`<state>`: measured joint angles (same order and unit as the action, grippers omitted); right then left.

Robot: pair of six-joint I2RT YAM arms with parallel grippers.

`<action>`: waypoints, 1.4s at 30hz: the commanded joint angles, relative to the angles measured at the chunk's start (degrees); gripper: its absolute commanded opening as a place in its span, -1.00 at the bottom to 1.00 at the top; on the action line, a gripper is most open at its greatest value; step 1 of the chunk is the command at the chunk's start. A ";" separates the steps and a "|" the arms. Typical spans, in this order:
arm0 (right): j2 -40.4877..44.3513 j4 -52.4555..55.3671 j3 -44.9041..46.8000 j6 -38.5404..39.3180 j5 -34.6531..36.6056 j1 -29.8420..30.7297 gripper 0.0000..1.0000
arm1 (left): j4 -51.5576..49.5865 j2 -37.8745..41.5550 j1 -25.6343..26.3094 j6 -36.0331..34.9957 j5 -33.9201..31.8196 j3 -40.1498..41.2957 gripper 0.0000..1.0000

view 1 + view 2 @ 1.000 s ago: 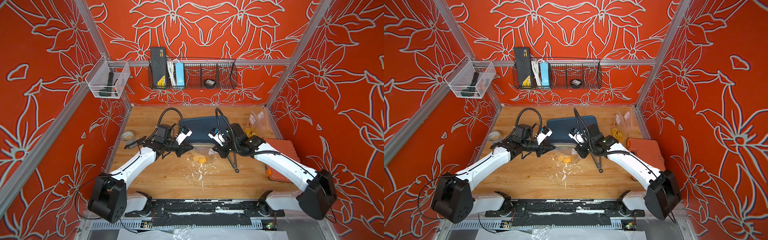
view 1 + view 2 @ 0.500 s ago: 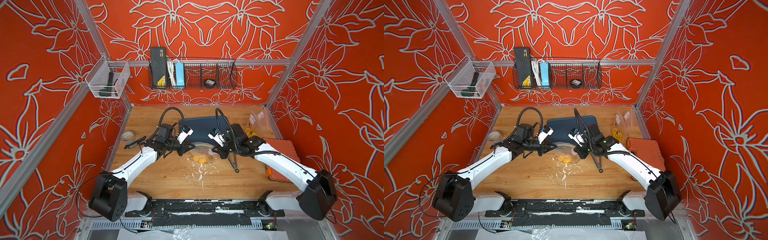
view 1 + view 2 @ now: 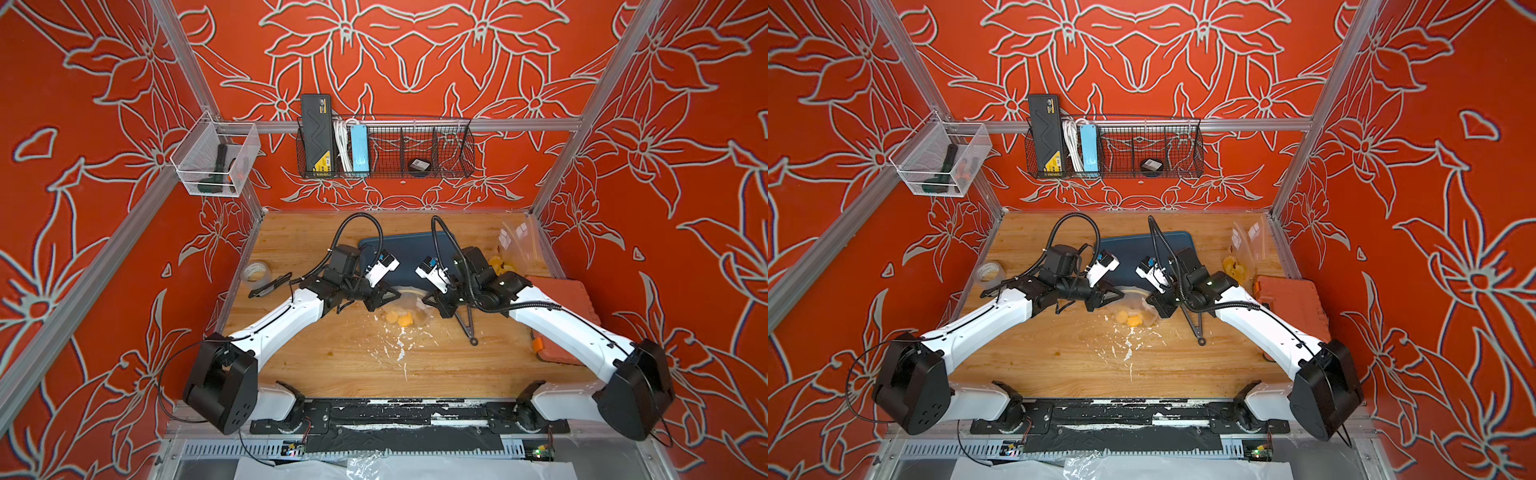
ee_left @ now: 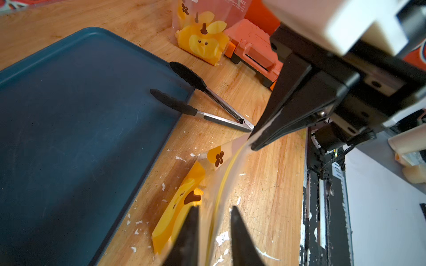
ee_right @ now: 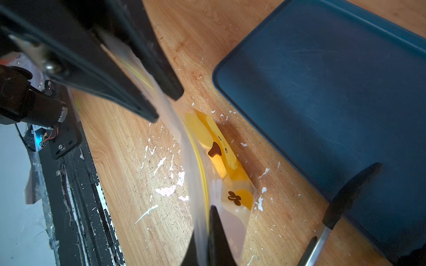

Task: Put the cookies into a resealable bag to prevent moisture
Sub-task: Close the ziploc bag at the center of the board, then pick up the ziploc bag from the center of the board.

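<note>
Left claw (image 3: 384,300) has edged toward its partner over the last second. Its fingers are parted around, and the right claw (image 3: 435,302) is clamped nearly closed on, the zip edge of a clear resealable bag (image 3: 413,297), which curves between the 2 arms above the wooden counter (image 3: 332,357), just in front of a blue tray (image 3: 409,249). Yellow-orange shapes low in the bag, down by the counter, may be the cookies (image 3: 399,319) or the bag's printed cartoon; the views do not settle it. Tongs (image 3: 466,326) lie beside the right arm, 1 black tip over the tray's edge.
</note>
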<state>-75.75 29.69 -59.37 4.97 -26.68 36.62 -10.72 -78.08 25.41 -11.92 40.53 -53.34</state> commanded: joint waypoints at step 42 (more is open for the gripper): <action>1.10 21.53 -23.78 -19.56 26.50 -13.38 -1.00 | -4.48 14.78 -0.36 21.77 -35.27 3.22 0.98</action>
<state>-73.49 50.17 -81.38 -13.72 -2.39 26.13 -15.03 -65.17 25.43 9.02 3.70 -50.76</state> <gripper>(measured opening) 0.049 0.988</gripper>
